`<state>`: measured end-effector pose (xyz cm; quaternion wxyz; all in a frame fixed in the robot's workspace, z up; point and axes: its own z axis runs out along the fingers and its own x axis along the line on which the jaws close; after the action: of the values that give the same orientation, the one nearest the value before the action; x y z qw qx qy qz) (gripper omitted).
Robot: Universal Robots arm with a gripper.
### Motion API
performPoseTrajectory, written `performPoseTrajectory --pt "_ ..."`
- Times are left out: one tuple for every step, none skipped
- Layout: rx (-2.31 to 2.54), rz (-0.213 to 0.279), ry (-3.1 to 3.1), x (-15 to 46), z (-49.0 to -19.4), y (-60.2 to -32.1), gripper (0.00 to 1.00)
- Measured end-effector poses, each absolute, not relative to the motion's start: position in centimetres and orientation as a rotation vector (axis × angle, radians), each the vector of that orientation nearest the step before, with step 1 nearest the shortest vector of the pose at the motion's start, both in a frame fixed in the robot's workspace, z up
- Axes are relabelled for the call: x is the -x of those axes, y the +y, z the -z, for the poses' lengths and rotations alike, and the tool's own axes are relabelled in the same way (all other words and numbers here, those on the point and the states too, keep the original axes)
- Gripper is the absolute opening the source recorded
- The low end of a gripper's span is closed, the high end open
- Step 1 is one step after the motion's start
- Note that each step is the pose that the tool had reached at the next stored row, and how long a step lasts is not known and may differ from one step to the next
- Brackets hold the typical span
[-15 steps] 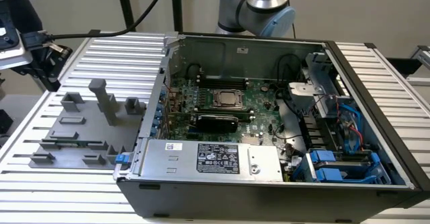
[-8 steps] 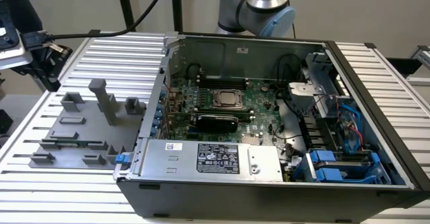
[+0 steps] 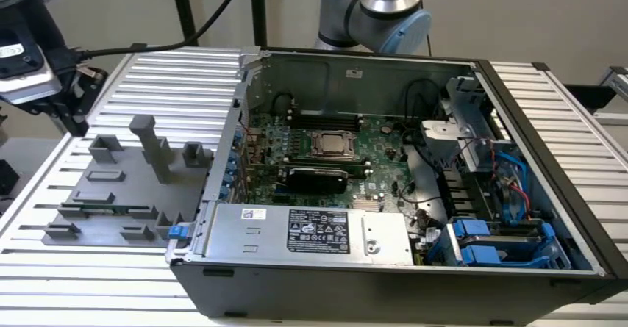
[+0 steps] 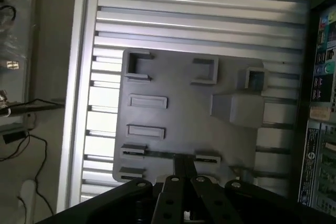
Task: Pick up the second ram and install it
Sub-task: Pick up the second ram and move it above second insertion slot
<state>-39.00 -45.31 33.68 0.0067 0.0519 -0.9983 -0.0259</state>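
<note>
Ribbed aluminium table (image 3: 147,66), pale wall behind. Grey fixture plate (image 3: 123,187) sits on it at the exterior view's left, touching or just beside the open PC case (image 3: 393,283).

Ram stick (image 3: 101,209) lies on its long edge in a low holder near the plate's front edge. From the wrist it reads as a thin dark line (image 4: 157,153) between two end blocks.

Gripper (image 3: 70,101) hangs well above the table, beyond the plate's far corner and apart from the ram. In the wrist view its tip (image 4: 184,163) lines up over the stick's middle. Open or clenched: cannot tell, too dark there. Nothing visibly held.

Handling, my judgement: light, stiff, thin board, smooth faces. Chips and edge contacts are fragile, so no twisting. Best hold is across the two flat faces at mid-length, on the upper edge clear of the holder blocks.

Writing: power supply label (image 3: 319,231) is black with white print, not readable. Small white sticker (image 3: 253,213) beside it, also unreadable. Coloured labels (image 4: 325,40) on the case in the wrist view, text illegible. CPU (image 3: 332,145) has no legible marking.
</note>
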Motion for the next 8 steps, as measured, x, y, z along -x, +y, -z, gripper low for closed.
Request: performPoseTrajectory --pt "-0.191 0.081 -3.121 39.00 -33.61 -45.31 0.00" --pt "-0.219 0.081 -3.119 39.00 -33.54 -45.31 0.00" --pt "-0.246 0.080 -3.116 39.00 -33.48 -45.31 0.00" --pt "-0.277 0.080 -3.113 39.00 -33.40 -45.31 0.00" --pt "-0.305 0.080 -3.110 39.00 -33.33 -45.31 0.00" --pt "-0.331 0.080 -3.107 39.00 -33.27 -45.31 0.00" --pt "-0.359 0.079 -3.103 39.00 -33.20 -45.31 0.00" --pt "-0.388 0.079 -3.099 39.00 -33.12 -45.31 0.00"
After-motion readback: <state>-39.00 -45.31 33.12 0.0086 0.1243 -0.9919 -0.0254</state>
